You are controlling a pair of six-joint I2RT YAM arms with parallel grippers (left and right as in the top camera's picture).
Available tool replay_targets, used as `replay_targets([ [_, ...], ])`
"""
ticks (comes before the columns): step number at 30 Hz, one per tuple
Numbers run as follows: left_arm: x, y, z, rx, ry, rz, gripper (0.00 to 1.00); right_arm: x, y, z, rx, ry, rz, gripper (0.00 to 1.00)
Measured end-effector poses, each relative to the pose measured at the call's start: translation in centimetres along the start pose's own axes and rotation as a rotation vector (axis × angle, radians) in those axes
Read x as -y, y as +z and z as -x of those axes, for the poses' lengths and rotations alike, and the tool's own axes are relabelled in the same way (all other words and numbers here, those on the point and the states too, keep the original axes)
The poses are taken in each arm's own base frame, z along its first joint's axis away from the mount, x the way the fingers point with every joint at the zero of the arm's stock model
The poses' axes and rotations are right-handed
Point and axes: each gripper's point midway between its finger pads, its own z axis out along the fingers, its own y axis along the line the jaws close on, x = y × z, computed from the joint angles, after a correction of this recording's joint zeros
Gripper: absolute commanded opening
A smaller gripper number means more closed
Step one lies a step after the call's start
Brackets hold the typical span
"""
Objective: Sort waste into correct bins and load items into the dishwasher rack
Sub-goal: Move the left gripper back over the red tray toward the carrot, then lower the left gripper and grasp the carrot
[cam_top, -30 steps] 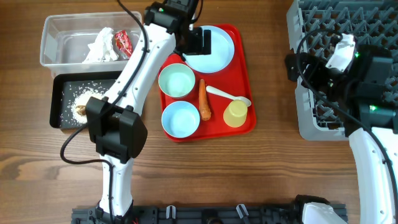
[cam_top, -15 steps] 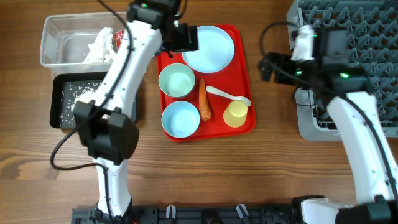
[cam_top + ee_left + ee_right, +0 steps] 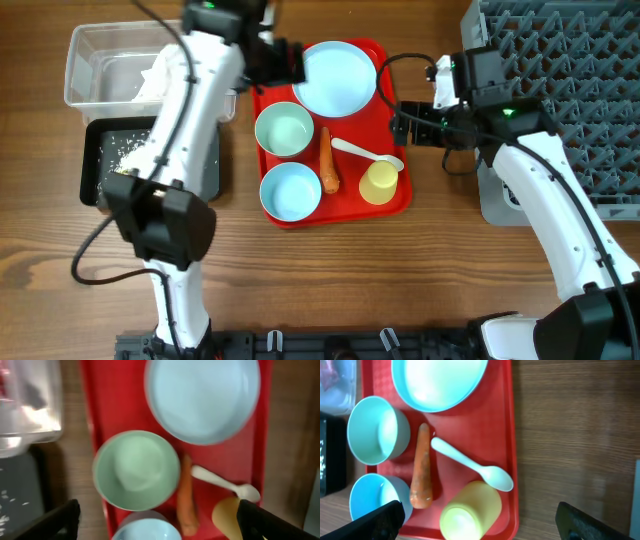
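The red tray point(image 3: 395, 200) carries the pale blue plate point(image 3: 335, 78), green bowl point(image 3: 284, 130), light blue bowl point(image 3: 291, 190), carrot point(image 3: 328, 160), white spoon point(image 3: 367, 152) and yellow cup point(image 3: 379, 182). My left gripper point(image 3: 290, 62) hangs open over the tray's back left corner, beside the plate point(image 3: 202, 395) and above the green bowl point(image 3: 136, 470). My right gripper point(image 3: 400, 123) is open at the tray's right edge; below it lie the cup point(image 3: 470, 512) and spoon point(image 3: 470, 462). Both hold nothing. The grey rack point(image 3: 560, 60) stands at the far right.
A clear tub point(image 3: 100, 45) at the back left holds a white tissue point(image 3: 158, 78). In front of it a black tray point(image 3: 100, 185) has rice grains point(image 3: 120, 145). The left arm crosses over both bins and hides part of them.
My right arm has swung left from above the rack to the tray's right edge. My left gripper has shifted left, off the plate. Both stay open.
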Motion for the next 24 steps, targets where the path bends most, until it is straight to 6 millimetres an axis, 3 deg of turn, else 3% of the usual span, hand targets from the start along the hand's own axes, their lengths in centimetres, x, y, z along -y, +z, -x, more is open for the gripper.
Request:
replay_targets([
  [7, 6.3, 1.2, -4.5, -0.066, 0.197, -0.026, 1.0, 4.2, -0.9, 1.2, 0.03, 0.115, -0.028, 1.0],
  [12, 6.2, 2.6, -5.9, -0.108, 0.216, -0.004, 1.0, 4.3, -1.0, 1.1, 0.024, 0.122, -0.003, 1.0],
  [20, 6.3, 3.0, -6.3, -0.116, 0.227, 0.001, 0.99, 4.0, -1.1, 1.8, 0.049, 0.121, 0.013, 1.0],
  [24, 7.1, 5.0, -8.3, -0.151, 0.269, 0.01, 0.96, 3.9, -1.1, 1.9, 0.055, 0.123, 0.016, 1.0],
])
